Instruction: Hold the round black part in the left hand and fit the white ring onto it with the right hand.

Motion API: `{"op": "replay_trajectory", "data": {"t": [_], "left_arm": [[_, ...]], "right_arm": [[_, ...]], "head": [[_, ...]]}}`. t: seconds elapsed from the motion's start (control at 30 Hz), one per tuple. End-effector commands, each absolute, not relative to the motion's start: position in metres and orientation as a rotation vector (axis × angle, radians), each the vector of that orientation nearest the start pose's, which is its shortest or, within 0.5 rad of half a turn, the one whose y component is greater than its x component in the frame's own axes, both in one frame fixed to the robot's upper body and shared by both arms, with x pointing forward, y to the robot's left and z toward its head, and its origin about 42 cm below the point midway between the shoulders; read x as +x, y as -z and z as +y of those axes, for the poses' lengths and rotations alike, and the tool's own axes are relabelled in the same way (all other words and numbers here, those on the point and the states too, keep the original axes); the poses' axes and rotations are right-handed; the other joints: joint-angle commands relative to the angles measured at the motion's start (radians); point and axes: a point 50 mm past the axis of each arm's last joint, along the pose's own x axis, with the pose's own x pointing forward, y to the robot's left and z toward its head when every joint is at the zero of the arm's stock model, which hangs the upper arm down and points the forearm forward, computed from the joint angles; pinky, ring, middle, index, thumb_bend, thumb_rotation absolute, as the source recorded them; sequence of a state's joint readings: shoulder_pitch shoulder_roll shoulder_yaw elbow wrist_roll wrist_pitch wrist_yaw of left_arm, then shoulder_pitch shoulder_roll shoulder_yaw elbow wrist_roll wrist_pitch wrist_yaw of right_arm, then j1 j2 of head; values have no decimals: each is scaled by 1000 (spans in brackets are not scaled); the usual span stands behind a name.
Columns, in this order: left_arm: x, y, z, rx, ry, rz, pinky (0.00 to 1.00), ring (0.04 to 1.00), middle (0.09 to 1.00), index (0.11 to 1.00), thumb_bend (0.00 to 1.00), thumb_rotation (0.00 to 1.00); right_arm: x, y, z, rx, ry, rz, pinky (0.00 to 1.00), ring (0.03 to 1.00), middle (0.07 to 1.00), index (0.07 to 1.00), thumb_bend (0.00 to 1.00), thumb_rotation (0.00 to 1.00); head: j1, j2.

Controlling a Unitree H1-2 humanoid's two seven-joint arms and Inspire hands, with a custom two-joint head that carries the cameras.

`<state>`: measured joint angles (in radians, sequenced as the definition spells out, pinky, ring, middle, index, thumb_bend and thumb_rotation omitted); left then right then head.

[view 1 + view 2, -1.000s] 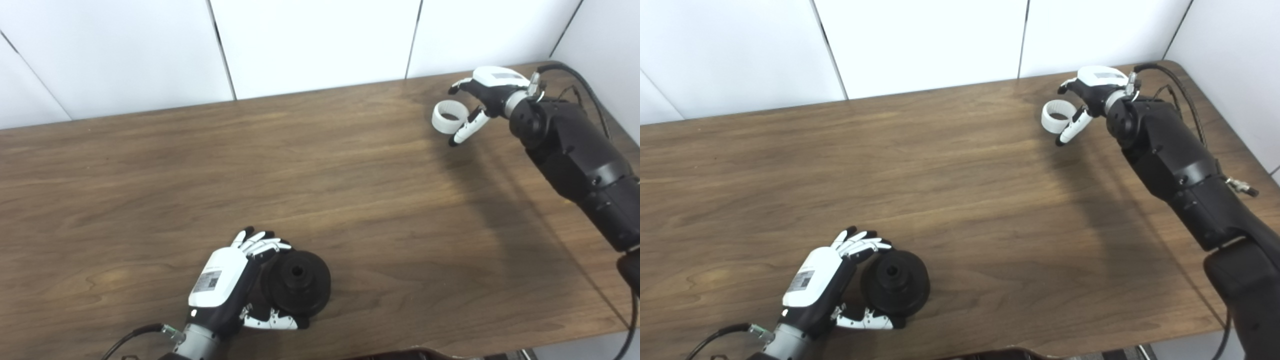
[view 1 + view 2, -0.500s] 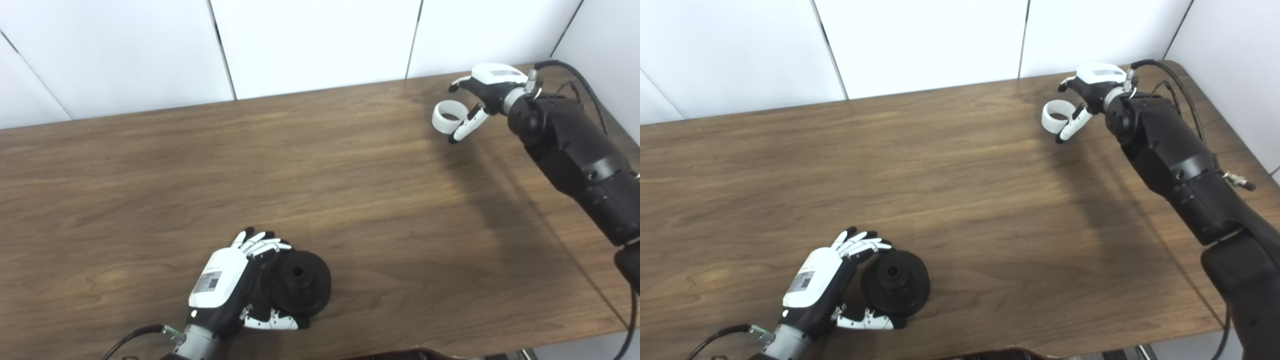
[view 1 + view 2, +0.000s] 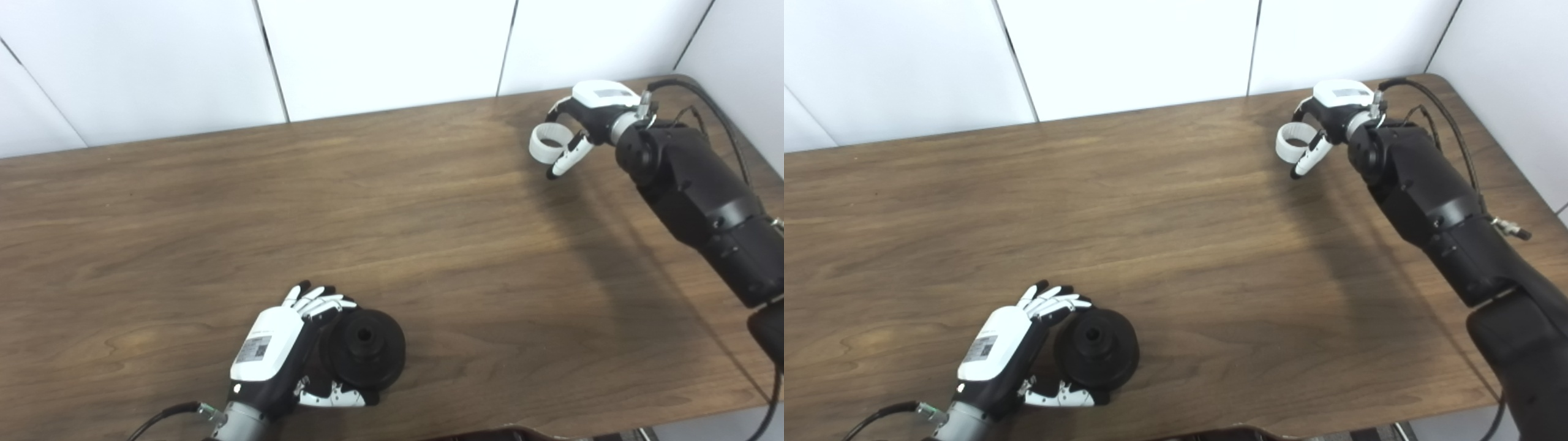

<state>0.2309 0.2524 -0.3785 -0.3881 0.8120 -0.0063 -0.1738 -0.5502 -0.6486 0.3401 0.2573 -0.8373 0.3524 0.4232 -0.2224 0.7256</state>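
In the left eye view, our left hand [image 3: 275,361] sits at the near edge of the wooden surface [image 3: 245,214], fingers above and thumb below curled around the round black part [image 3: 365,347]. The part seems to rest on the surface with its centre hole facing up and toward the open side, which we judge keeps its hub free to take the ring. Whether the grip is firm or only cupping, we cannot tell. Far off at the back right corner, our right hand [image 3: 585,122] reaches beside the white ring [image 3: 547,142], fingers spread wide around it, thumb just at its near rim; it does not look closed on it yet.

In the right eye view, the white ring [image 3: 1293,141] lies flat on the surface, well apart from the round black part [image 3: 1097,349]. The right hand [image 3: 1329,119] arches over it from the right, so a pinch across the rim is what comes next. The left hand [image 3: 1007,361] braces the part from the left.
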Motion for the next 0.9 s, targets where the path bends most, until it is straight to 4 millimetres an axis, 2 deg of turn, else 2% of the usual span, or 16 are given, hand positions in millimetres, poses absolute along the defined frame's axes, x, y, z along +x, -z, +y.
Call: {"op": "replay_trajectory", "data": {"t": [0.0, 0.2, 0.33, 0.5, 0.77, 0.87], "left_arm": [[176, -121, 183, 1002, 522, -149, 1000, 899, 809, 484, 524, 63], [176, -122, 183, 998, 526, -147, 1000, 903, 813, 484, 523, 62], [175, -123, 182, 1003, 525, -155, 1000, 897, 813, 484, 523, 63], [175, -123, 182, 1005, 524, -152, 1000, 902, 814, 485, 524, 63], [175, -124, 182, 993, 525, -151, 1000, 906, 816, 485, 523, 62], [175, -124, 182, 989, 525, -149, 1000, 908, 818, 485, 523, 62]], "right_arm": [[446, -249, -357, -1557, -84, 238, 931, 925, 907, 764, 746, 298], [446, -247, -357, -1557, -83, 234, 902, 911, 895, 739, 739, 273], [445, -247, -359, -1572, -84, 227, 875, 894, 878, 727, 721, 205], [445, -248, -360, -1584, -75, 211, 854, 872, 845, 696, 717, 167], [445, -246, -362, -1582, -67, 202, 852, 857, 817, 652, 730, 145], [443, -246, -363, -1574, -71, 198, 846, 854, 810, 657, 740, 189]], "head": [[2, -3], [2, -3], [-1, 1], [-2, 2], [1, 6], [0, 11]]}}
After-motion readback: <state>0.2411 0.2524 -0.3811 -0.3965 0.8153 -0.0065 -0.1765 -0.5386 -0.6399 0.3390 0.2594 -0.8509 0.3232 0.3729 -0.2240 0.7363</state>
